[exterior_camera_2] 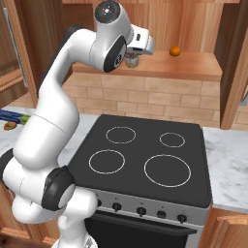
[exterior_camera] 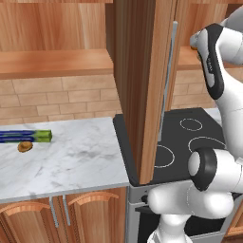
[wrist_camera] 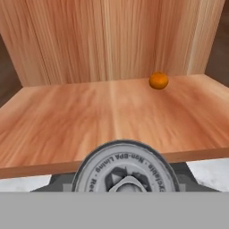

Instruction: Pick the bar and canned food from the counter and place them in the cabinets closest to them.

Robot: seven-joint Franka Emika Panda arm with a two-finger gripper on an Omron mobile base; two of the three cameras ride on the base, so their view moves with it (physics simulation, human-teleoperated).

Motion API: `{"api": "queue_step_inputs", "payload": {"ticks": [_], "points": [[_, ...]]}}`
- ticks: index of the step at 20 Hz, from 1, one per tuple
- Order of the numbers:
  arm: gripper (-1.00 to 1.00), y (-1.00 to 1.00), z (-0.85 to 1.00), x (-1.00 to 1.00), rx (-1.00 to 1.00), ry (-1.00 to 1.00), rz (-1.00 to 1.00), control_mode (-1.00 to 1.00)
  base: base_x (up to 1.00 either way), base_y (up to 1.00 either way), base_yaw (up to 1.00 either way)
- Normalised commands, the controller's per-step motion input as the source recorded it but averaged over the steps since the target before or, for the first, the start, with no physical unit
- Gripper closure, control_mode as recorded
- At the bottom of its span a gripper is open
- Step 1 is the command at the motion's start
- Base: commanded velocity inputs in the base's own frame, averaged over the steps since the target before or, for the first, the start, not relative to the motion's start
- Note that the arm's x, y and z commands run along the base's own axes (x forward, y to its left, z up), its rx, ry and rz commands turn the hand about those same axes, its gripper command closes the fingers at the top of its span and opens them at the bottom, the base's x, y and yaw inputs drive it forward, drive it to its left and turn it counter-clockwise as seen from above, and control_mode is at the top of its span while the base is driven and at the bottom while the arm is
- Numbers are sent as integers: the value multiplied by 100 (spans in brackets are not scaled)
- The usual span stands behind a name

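Left base view: marble worktop (exterior_camera: 71, 156) left of black stovetop (exterior_camera: 190, 142); long blue-green box (exterior_camera: 26, 136) and brown pastry (exterior_camera: 24, 146) at far left. Right base view: fingers (exterior_camera_2: 131, 60) pinch canned food (exterior_camera_2: 131, 60) at cabinet shelf (exterior_camera_2: 193, 65) front edge, above stovetop; orange fruit (exterior_camera_2: 175, 50) further right on shelf. Hand view: can top (wrist_camera: 125, 172) near, shelf beyond, fruit at back.

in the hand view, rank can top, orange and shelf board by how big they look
1. shelf board
2. can, though its nearness to the camera inflates it
3. orange, smallest and farthest back
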Motion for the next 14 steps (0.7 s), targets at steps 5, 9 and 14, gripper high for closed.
{"api": "queue_step_inputs", "payload": {"ticks": [5,9,14], "points": [[100,0,0,8,0,6,0,-100,0,0,0],[100,0,0,10,0,6,0,-100,0,0,0],[100,0,0,15,0,4,1,-100,0,0,0]]}}
